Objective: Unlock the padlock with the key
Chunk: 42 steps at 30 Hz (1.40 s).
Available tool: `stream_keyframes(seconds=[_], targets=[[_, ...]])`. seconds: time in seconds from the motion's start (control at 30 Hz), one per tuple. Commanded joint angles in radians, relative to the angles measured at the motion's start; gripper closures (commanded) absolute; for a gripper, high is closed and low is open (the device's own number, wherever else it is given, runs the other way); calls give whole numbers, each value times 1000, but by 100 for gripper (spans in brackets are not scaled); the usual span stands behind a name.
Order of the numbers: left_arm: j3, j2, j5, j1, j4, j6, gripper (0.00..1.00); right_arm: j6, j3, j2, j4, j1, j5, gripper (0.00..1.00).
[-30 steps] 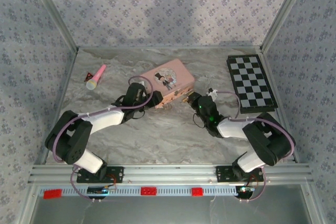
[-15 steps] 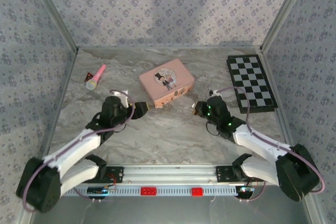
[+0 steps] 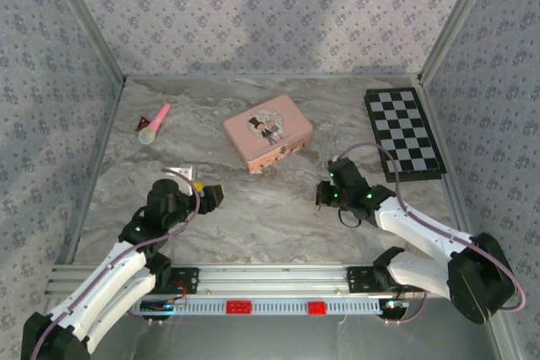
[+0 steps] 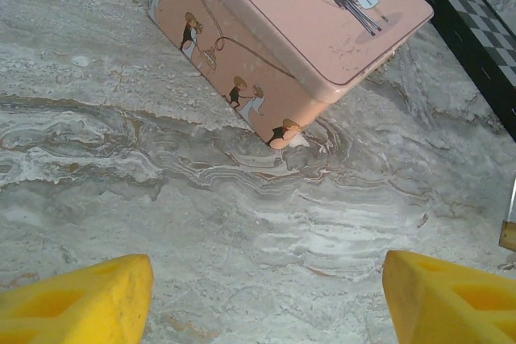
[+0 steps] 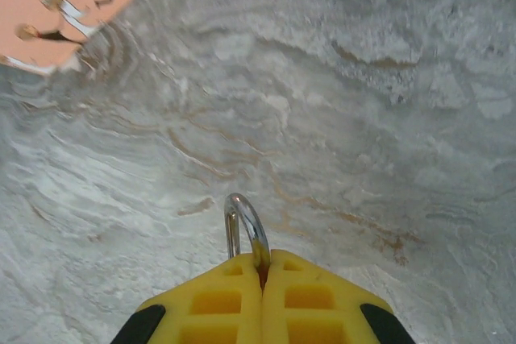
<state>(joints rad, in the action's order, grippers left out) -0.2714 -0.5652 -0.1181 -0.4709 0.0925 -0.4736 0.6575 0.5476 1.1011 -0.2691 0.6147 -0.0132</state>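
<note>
The right claw [image 5: 262,267] is pressed together on the padlock [image 5: 246,223], its silver loop poking straight out ahead at lower centre. The left claw [image 4: 268,283] is spread, holding nothing; the padlock lies well to its right across the tabletop [image 3: 270,217].

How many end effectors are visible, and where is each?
2. The left end effector stands open over the table, near-left of the pink tin. The right end effector, near-right of the tin, is shut on the padlock, gripping its shackle.
</note>
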Motion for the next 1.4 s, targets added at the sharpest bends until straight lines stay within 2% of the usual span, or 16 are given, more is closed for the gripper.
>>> stream_keyframes(seconds=[0.0,0.4,0.63,0.7,0.9,1.03,1.23,1.27,1.33,1.37], targets=[[22,31,8,8,-17,24,25,10,23,57,-31,16,4,100],[26,62,9,8,-7,27,24,33,103,301,75,46,-34,100],[31,68,21,8,-4,27,22,34,117,320,23,48,-9,100],[29,71,24,8,-3,27,21,31,108,310,15,47,-4,99],[32,74,41,8,-1,26,19,5,104,268,-15,51,13,80],[24,85,56,8,18,34,17,-6,104,224,-40,51,42,72],[19,136,99,8,56,41,15,-75,129,77,-80,56,95,64],[0,146,126,8,90,30,15,-93,136,31,-78,57,99,63],[-85,154,269,8,225,-59,14,-111,148,-64,-70,57,98,60],[-129,152,360,9,292,-124,14,-119,153,-114,-63,58,105,55]])
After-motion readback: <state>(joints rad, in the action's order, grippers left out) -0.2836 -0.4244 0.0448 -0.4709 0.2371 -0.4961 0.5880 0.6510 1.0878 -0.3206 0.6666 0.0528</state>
